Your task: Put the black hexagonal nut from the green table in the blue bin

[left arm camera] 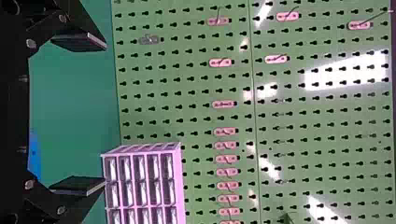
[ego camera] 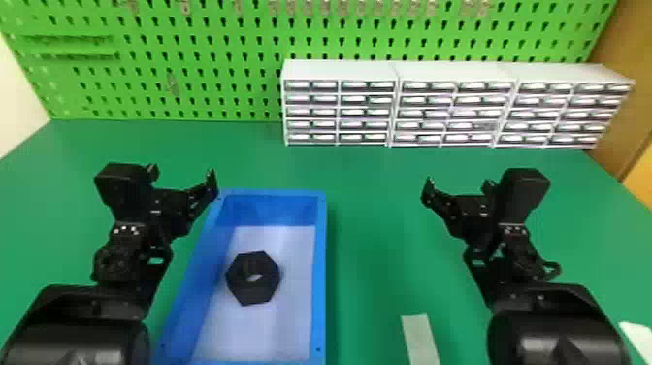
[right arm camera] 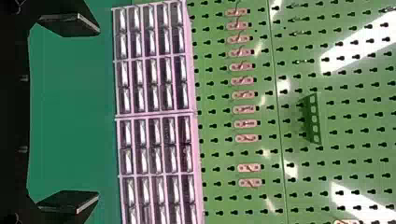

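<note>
Black hexagonal nut (ego camera: 242,289) noted inside the blue bin (ego camera: 320,272), laid flat on the pale floor with its hole facing up, nearer the left wall than the right. The bin is set on the green table (ego camera: 373,218). The left pincer (ego camera: 182,175) is seen near the bin's far left corner, its fingers parted wide, nothing held between them. The right pincer (ego camera: 459,184) is seen over the table, well to the right of the bin, likewise spread wide and with nothing gripped. White drawer cabinets (ego camera: 339,70) are lined up at the table's back, against a green pegboard (ego camera: 194,48). A pale strip (ego camera: 419,340) is seen on the table, right of the bin.
</note>
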### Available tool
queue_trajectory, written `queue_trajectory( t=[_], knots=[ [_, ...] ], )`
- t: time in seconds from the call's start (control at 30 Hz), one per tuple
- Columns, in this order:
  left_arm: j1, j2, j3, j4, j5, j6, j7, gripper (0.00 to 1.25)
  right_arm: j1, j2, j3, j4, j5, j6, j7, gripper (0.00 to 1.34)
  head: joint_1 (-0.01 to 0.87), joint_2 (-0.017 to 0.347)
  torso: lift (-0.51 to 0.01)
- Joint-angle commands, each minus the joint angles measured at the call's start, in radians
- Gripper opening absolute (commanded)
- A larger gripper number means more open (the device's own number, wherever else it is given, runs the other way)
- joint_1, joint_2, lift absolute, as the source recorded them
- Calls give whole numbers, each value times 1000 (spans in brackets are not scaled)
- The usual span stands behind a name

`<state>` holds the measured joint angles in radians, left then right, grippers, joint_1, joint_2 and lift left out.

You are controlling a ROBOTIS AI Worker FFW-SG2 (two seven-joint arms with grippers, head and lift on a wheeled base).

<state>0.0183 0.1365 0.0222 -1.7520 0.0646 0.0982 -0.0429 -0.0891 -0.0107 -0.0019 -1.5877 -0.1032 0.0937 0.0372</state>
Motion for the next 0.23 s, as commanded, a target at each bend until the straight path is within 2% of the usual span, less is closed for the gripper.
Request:
queue_trajectory(
  t=[0.0,0.2],
  knots=[
    [0,0,-1,-1,0,0,0,1000,0,0,0,0,0,0,0,1267,686,52,-97],
    [0,0,1,-1,0,0,0,999,0,0,2,0,0,1,1,1266,686,52,-97]
  ],
)
